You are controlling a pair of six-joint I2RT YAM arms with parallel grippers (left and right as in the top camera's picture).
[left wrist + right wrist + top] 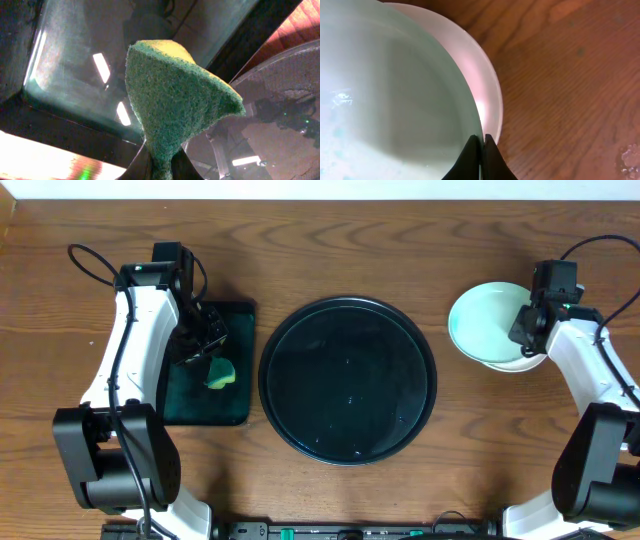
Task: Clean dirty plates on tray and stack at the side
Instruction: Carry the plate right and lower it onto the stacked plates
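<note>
Pinching the right rim of the pale mint-green round plate (395, 90), the right tool (481, 142) is closed on it, over a white round plate (482, 85), right of the glossy black round tray (348, 380); the left tool (161, 167) grips a green sponge (175, 95).

no legible text, labels, brands, numbers, signs anywhere

The brown table (330, 250) holds a big round tray (300, 340) in the middle, a small black tray (200, 408) by its left edge, and plates (485, 325) by its right edge.
</note>
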